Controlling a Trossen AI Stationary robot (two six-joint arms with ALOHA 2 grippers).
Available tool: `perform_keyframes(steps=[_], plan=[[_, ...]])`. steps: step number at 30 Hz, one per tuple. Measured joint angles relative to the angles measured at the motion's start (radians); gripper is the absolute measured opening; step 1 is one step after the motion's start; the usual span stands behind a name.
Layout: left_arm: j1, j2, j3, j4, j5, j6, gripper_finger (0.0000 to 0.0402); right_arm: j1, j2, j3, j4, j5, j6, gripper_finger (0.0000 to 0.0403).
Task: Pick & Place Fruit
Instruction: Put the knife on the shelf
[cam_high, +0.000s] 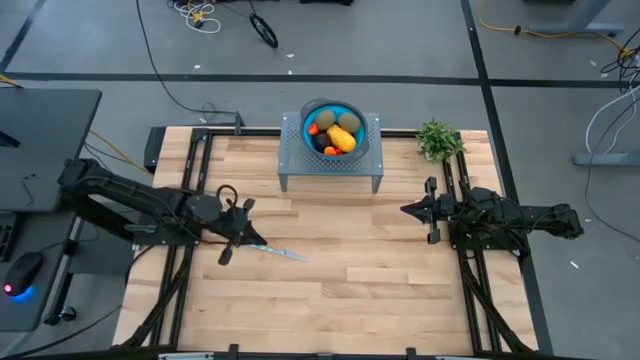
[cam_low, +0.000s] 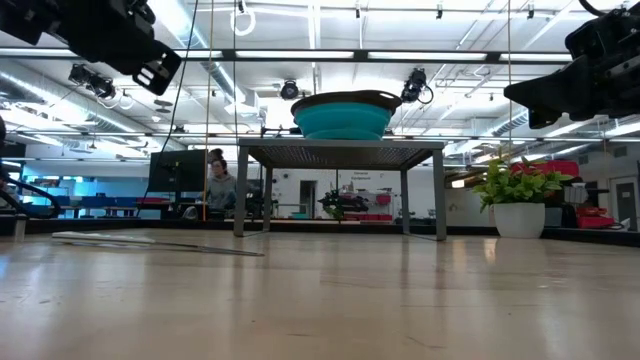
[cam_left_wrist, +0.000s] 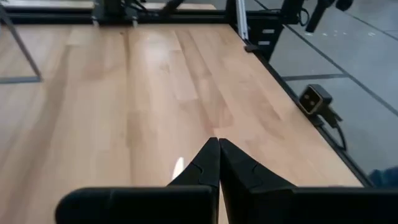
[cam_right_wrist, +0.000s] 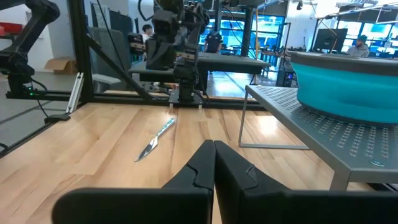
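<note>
The fruit (cam_high: 340, 135) lies in a blue bowl (cam_high: 330, 108) on a grey perforated stand (cam_high: 292, 160) at the table's far middle: two brown-green ovals, one yellow-orange piece and small red ones. My left gripper (cam_high: 260, 238) is shut and hangs over the left half of the table, above the near end of a slim silvery knife (cam_high: 283, 253) that lies flat on the wood. My right gripper (cam_high: 404, 210) is shut and held level at the right, pointing left, with nothing between its fingers. In the low view both grippers (cam_low: 172, 62) (cam_low: 510, 92) are well above the tabletop.
A small potted plant (cam_high: 437, 140) stands at the far right corner. The stand's legs (cam_right_wrist: 244, 118) leave a gap under the bowl (cam_right_wrist: 348, 81). Bare wood (cam_high: 360, 290) stretches across the middle and near side. People sit in the room beyond (cam_low: 218, 180).
</note>
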Motion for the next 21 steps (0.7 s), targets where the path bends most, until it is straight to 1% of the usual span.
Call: perform_keyframes(steps=[4,9,13,18,21], plan=[[-0.042,0.009,0.0,-0.011,-0.012,-0.027,0.0003,0.0,0.0,0.0,0.0,0.0,0.0,0.0007],[-0.089,0.009,0.006,-0.037,-0.079,-0.082,0.0003,0.0,0.0,0.0,0.0,0.0,0.0,0.0007],[-0.108,0.009,0.049,-0.084,-0.108,-0.077,0.0003,0.0,0.0,0.0,0.0,0.0,0.0,0.0007],[-0.108,0.009,0.121,-0.164,-0.113,-0.042,0.0002,0.0,0.0,0.0,0.0,0.0,0.0,0.0007],[-0.108,0.009,0.143,-0.187,-0.123,-0.041,0.0003,0.0,0.0,0.0,0.0,0.0,0.0,0.0007]])
